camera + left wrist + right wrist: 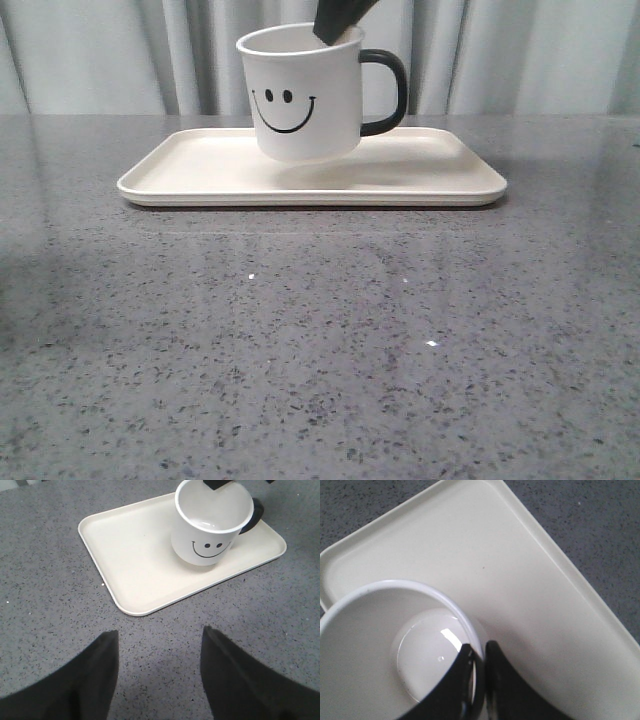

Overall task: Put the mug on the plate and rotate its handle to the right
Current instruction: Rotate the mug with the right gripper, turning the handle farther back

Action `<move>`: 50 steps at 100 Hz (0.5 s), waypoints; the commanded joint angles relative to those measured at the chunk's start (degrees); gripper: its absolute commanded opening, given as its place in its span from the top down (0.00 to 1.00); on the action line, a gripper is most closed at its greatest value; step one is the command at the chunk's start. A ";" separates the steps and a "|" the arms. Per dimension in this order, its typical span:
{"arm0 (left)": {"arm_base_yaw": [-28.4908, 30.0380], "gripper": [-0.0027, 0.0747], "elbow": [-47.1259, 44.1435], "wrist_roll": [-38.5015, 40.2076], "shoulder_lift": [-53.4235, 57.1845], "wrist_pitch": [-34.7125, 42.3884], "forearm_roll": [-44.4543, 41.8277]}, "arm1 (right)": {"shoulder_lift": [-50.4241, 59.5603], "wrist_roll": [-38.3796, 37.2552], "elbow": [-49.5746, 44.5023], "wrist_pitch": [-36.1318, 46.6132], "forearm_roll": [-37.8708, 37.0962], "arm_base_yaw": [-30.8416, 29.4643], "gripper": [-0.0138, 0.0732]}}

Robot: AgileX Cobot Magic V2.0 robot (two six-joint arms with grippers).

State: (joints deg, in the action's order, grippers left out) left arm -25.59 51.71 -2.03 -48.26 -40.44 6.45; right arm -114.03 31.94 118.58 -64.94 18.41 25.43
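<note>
1. Front view showing mug (300,95) tilting slightly above plate (200,160), smiley face turning toward the camera, base appearing lifted off the plate surface with a shadow lying beneath.
2. Handle (388,92) pointing to the right side of the scene, hanging clear of the plate.
3. Right tool (338,22) reaching down from above, pinching the mug rim at the back, near the handle side.
4. Right wrist view confirming the grip: one dark finger (451,687) sitting inside the mug (380,645), the other pressing against the outer wall, white rim clamped between them.
5. Plate (530,585) lying below and beside the mug in that view, cream surface bare around the mug.
6. Left wrist view showing left tool (160,680) hovering over the desk (50,620), fingers spreading wide apart, gripping nothing, well apart from the plate (130,555).
7. Mug (212,525) hanging over the far part of the plate in the left wrist view, handle (254,514) showing partly behind the body.
8. Plate resting flat on the grey speckled desk (320,350), long edge facing the camera, grey curtain (100,55) hanging behind.
</note>
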 commanded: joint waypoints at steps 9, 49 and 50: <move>-0.50 0.49 1.57 -0.18 0.51 2.52 0.59 | 3.37 9.36 2.14 0.57 4.62 -0.92 0.92; -0.50 0.49 1.57 -0.82 0.51 2.52 0.59 | 0.74 14.85 2.21 0.28 5.02 -0.92 0.92; -0.50 0.49 1.57 -0.82 0.51 2.52 0.59 | 0.66 14.94 2.21 0.28 5.12 -0.92 0.92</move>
State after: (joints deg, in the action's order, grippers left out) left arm -25.59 51.71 -2.67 -48.26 -41.32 6.45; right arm -115.26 44.98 118.91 -66.35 21.31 24.81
